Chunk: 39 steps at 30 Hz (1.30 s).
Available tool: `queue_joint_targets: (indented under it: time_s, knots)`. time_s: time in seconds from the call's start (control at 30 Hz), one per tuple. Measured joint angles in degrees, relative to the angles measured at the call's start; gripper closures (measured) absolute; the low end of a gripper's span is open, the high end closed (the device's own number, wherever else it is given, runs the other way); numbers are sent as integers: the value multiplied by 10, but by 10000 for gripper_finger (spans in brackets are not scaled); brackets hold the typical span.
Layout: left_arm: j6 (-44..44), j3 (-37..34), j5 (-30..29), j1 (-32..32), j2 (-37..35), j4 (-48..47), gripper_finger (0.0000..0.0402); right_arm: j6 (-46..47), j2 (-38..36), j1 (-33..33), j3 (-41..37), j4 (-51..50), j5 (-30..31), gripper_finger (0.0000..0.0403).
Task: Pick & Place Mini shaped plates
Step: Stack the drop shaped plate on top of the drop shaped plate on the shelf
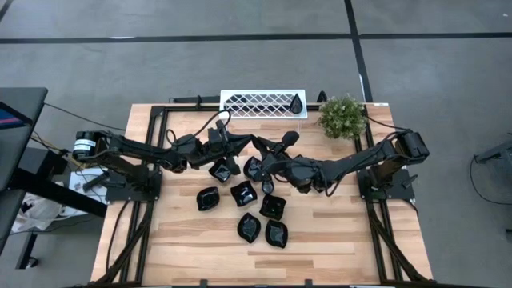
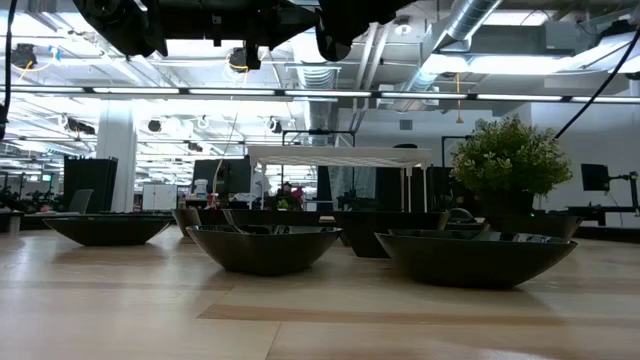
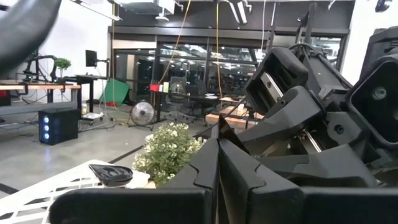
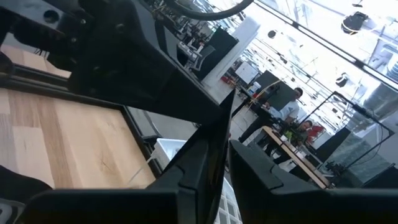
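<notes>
Several glossy black mini plates lie flat on the wooden table in a loose cluster under both arms. One more plate rests on the white lattice rack at the far edge. My left gripper and my right gripper meet tip to tip above the cluster, both pointing level. My right gripper is part open around a thin black plate seen edge-on. My left gripper is shut; a dark pointed tip rises just past its fingertips. My right gripper has a black plate between its two fingers, with the plate's rim showing edge-on in the gap. The fingers come level, from the table's right side. The plate is lifted clear of the table. My left gripper: I cannot tell whether it touches the dark tip.
A green potted plant stands at the far right beside the rack. Black frame rails run along the table's left and right sides. Bare wood lies along the near edge. In the low view, plates sit low across the tabletop.
</notes>
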Motion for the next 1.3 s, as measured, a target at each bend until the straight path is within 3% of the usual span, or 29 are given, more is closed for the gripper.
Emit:
queue_joint_targets:
  time_s: [0.47,0.83,1.3]
  knots:
    - [0,0,-2,0,0,0,389,14,0,0,0,-1,1,345]
    - [0,-1,-4,0,0,-1,389,15,0,0,0,0,5,398]
    - [0,-1,-3,0,0,0,389,15,0,0,0,0,5,400]
